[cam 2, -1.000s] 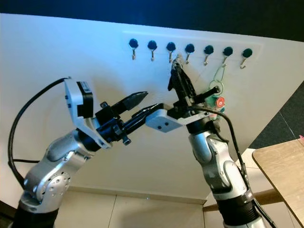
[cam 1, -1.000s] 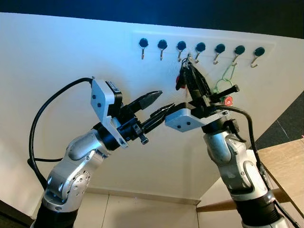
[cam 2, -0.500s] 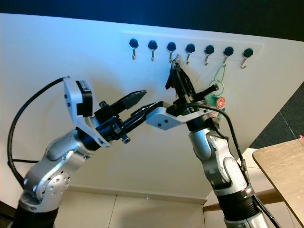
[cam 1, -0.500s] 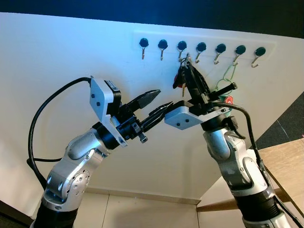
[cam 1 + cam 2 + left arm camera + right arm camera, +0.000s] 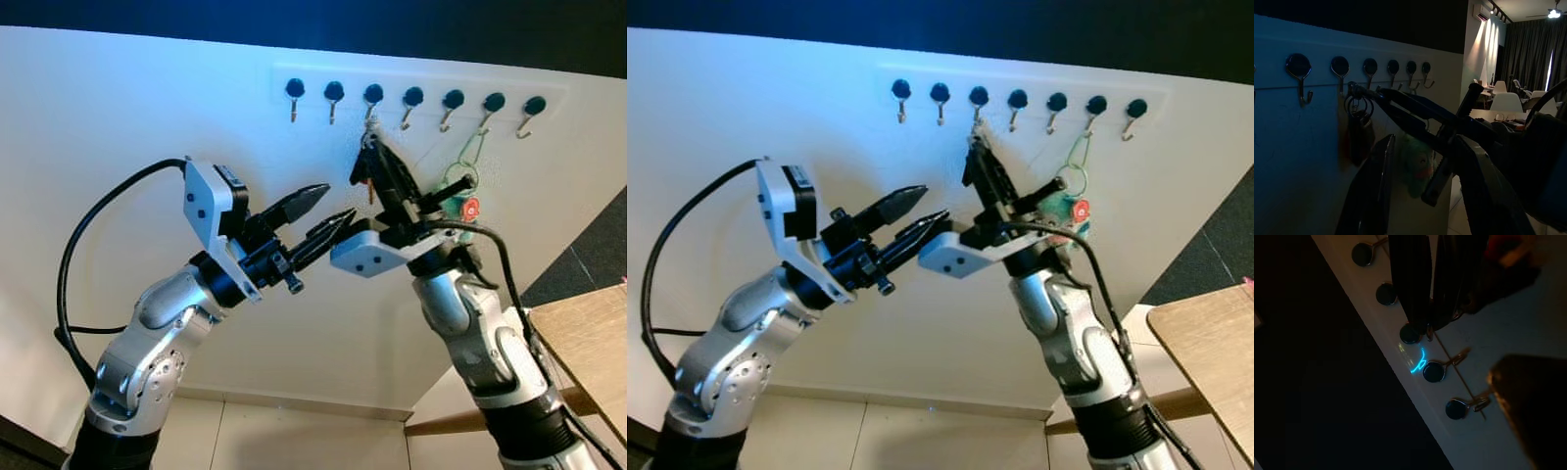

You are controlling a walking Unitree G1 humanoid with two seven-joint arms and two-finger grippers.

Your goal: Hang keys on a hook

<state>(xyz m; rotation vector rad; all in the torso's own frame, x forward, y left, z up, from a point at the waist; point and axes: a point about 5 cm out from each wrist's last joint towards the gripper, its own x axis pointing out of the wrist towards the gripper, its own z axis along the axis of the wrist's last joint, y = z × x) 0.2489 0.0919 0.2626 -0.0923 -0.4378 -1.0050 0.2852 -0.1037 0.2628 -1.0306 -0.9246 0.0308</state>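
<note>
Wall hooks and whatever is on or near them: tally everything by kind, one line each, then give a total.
Wall hooks: 7
Key bunches: 2, one held by the right gripper under the third hook, one green-ringed bunch hanging from the sixth
Grippers: 2, the left gripper being open and empty
Total: 11

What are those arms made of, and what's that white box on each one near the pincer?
Both arms are shiny silver metal with rounded joints and black bands. Each wrist carries a white angular housing with small screw holes. The left pincer and right pincer each have two long, tapering black fingers. Thick black cables loop off both arms.
</note>
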